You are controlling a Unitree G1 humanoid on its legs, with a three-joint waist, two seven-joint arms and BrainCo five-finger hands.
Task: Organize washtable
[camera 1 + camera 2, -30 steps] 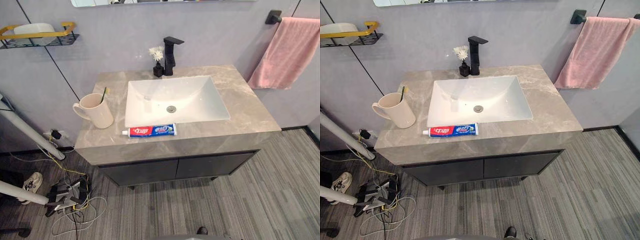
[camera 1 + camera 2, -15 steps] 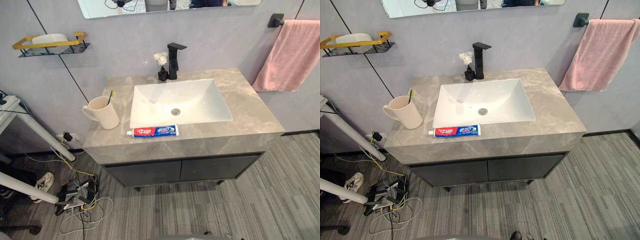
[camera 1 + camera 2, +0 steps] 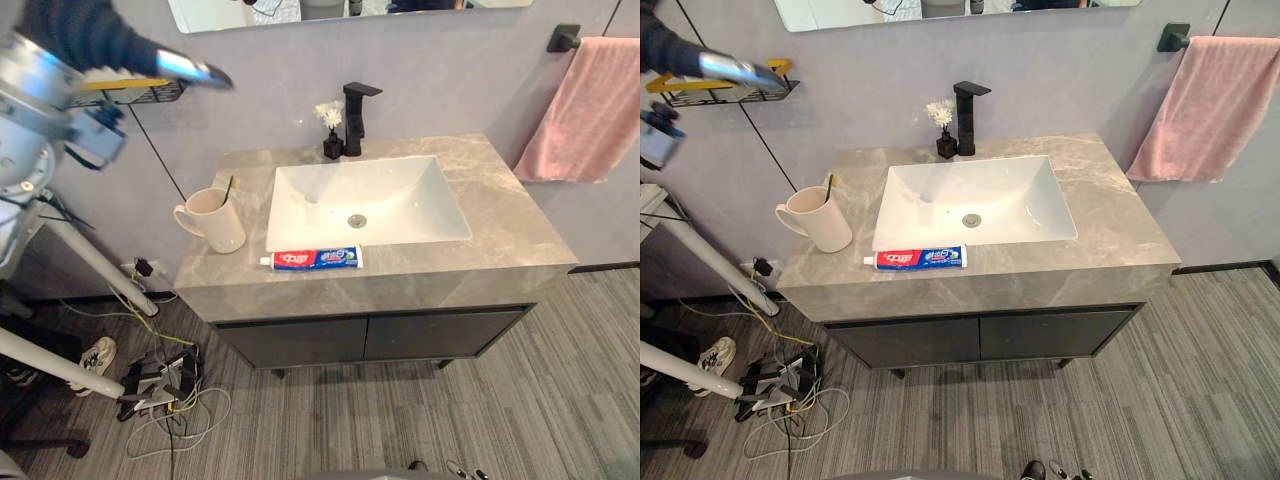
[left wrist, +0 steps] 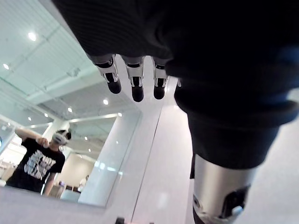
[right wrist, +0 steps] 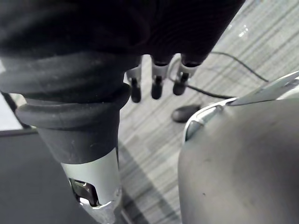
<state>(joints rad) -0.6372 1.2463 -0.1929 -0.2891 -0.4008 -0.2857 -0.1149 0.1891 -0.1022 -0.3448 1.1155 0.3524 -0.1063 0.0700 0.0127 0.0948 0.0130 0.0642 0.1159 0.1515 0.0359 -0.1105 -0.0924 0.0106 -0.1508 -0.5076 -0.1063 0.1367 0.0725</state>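
Observation:
A red, white and blue toothpaste tube (image 3: 312,259) lies flat on the grey marble countertop (image 3: 500,225), along the front rim of the white sink (image 3: 365,200). At the counter's left end stands a beige cup (image 3: 215,220) with a toothbrush (image 3: 229,189) in it. My left hand (image 3: 185,68) is raised high at the upper left, in front of the wall shelf (image 3: 710,92); its fingers (image 4: 135,79) are straight and hold nothing. My right hand (image 5: 156,77) hangs over the floor with straight, empty fingers.
A black faucet (image 3: 355,115) and a small dark vase with a white flower (image 3: 331,135) stand behind the sink. A pink towel (image 3: 590,110) hangs on the right wall. White stand legs (image 3: 70,260), cables (image 3: 160,375) and a shoe (image 3: 95,355) lie on the floor at left.
The camera has shifted, so the whole washtable sits a little to the right. My left arm has risen into view at the upper left. Nothing on the counter has moved.

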